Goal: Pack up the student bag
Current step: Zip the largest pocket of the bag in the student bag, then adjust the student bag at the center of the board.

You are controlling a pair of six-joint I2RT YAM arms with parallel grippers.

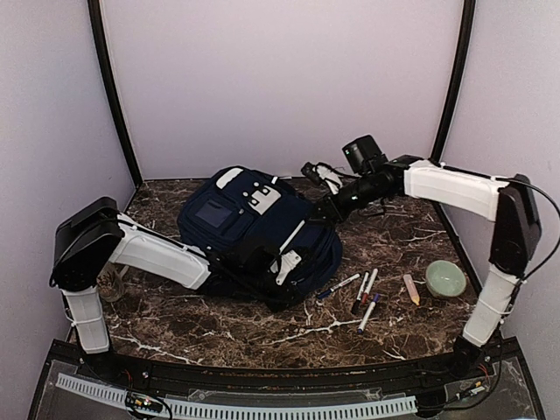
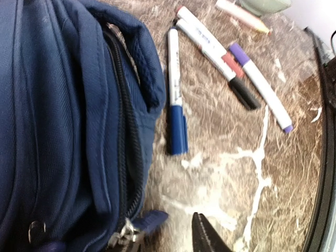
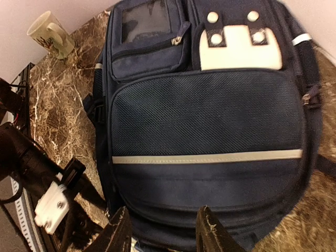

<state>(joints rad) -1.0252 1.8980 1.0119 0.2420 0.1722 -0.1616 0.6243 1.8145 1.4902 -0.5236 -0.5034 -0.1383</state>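
The student bag (image 1: 254,223), a navy backpack with a white stripe (image 3: 207,156) and a grey-white patch (image 3: 239,50), lies front up mid-table. My right gripper (image 3: 164,233) is at the bag's right-hand end (image 1: 322,213). Its fingers (image 3: 210,233) stand apart with the bag's creased bottom edge between them. My left gripper (image 2: 176,237) sits low at the bag's near right side (image 1: 289,293). Only one dark finger (image 2: 207,236) shows. The blue zipper pull (image 2: 149,220) lies loose beside it, not held. The side zipper (image 2: 126,121) gapes open.
Several markers lie right of the bag: a blue-capped one (image 2: 176,100), a black-capped one (image 2: 215,52) and a purple one (image 2: 260,86). A peach crayon (image 1: 410,289) and a green bowl (image 1: 446,278) sit further right. A mug (image 3: 50,34) stands by the left arm's base.
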